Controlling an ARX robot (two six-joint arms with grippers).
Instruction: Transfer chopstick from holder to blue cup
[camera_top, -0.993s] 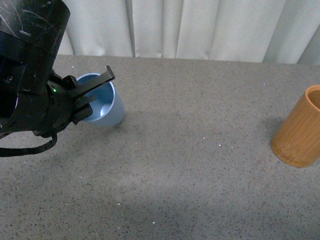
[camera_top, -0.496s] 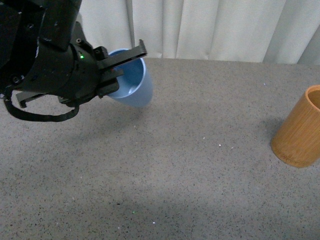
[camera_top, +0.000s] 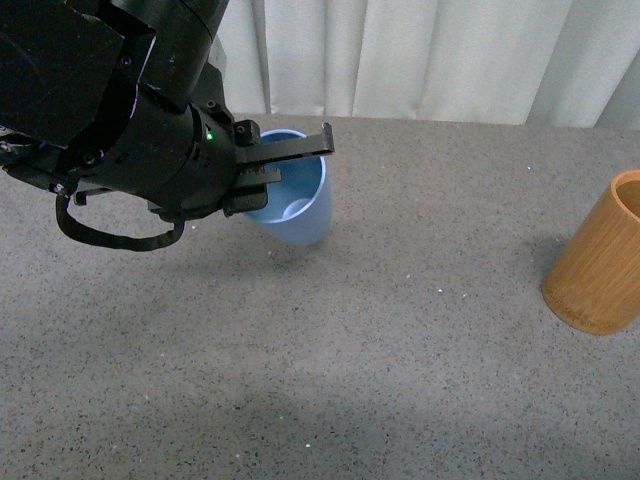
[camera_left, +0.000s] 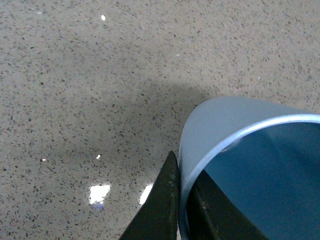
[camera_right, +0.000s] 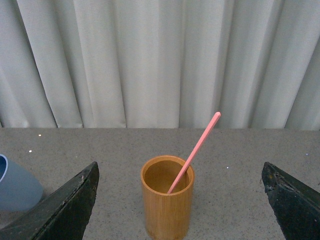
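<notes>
My left gripper (camera_top: 285, 165) is shut on the rim of the blue cup (camera_top: 300, 215) and holds it tilted above the table, left of centre. In the left wrist view the two fingers (camera_left: 162, 205) pinch the cup's wall (camera_left: 225, 120), one inside and one outside. The orange-brown holder (camera_top: 600, 255) stands upright at the right edge. In the right wrist view the holder (camera_right: 167, 200) has one pink chopstick (camera_right: 197, 150) leaning out of it. My right gripper (camera_right: 182, 200) is open, facing the holder with room on both sides. The blue cup also shows there (camera_right: 15, 187).
A grey speckled table (camera_top: 400, 380) carries everything. White curtains (camera_top: 430, 55) hang along its far edge. The holder is partly cut off by the right edge of the front view.
My left gripper has lifted the blue cup off the table and carried it to the right, toward the middle. The holder has not moved.
</notes>
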